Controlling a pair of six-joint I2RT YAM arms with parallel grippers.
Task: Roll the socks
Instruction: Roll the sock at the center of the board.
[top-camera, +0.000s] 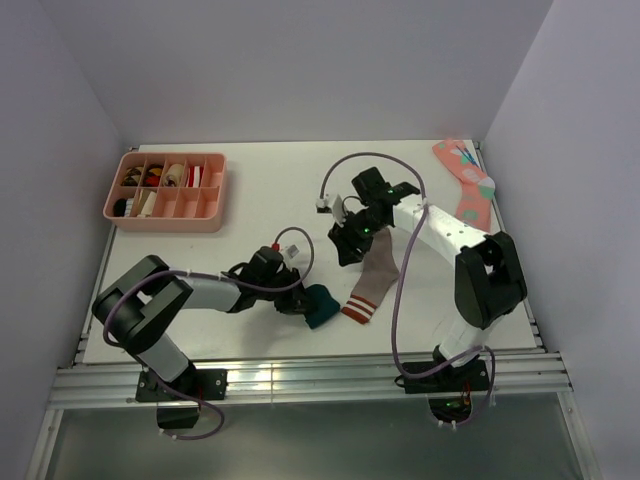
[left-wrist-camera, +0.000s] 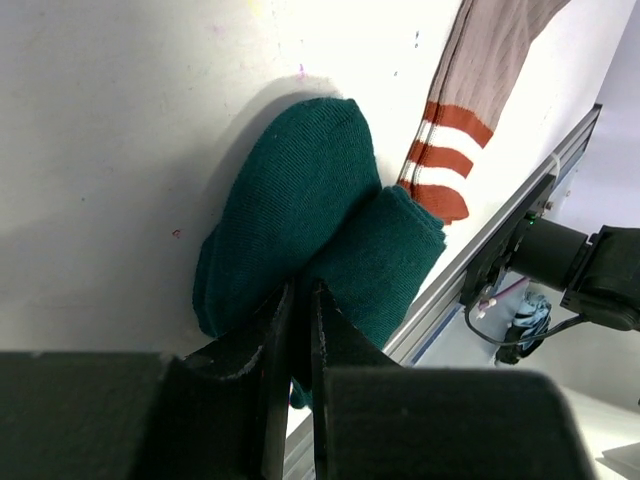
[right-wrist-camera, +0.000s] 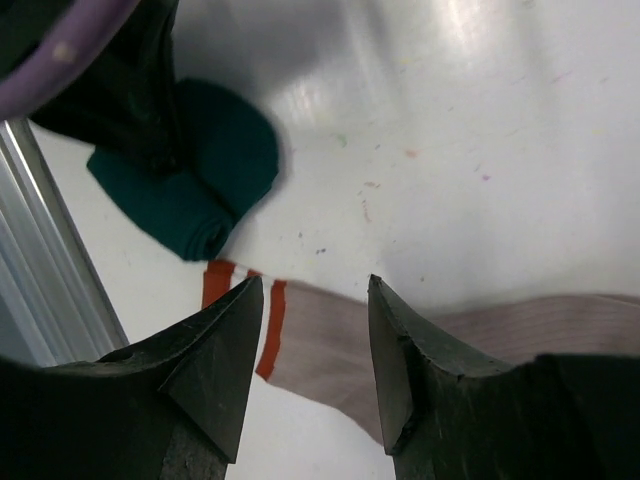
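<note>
The dark green sock (top-camera: 320, 305) lies folded over itself near the table's front edge; it also shows in the left wrist view (left-wrist-camera: 300, 215) and the right wrist view (right-wrist-camera: 200, 190). My left gripper (top-camera: 293, 297) is shut on the green sock's fold (left-wrist-camera: 298, 300). The taupe sock with red-and-white striped cuff (top-camera: 373, 282) lies flat just right of it, cuff toward the front (left-wrist-camera: 450, 150). My right gripper (top-camera: 350, 240) is open above the taupe sock (right-wrist-camera: 330, 350), its fingertips apart over the leg near the cuff.
A pink compartment tray (top-camera: 168, 190) with small items stands at the back left. A coral-pink spotted sock (top-camera: 468, 185) lies at the back right. The aluminium rail (top-camera: 320, 375) runs along the front edge.
</note>
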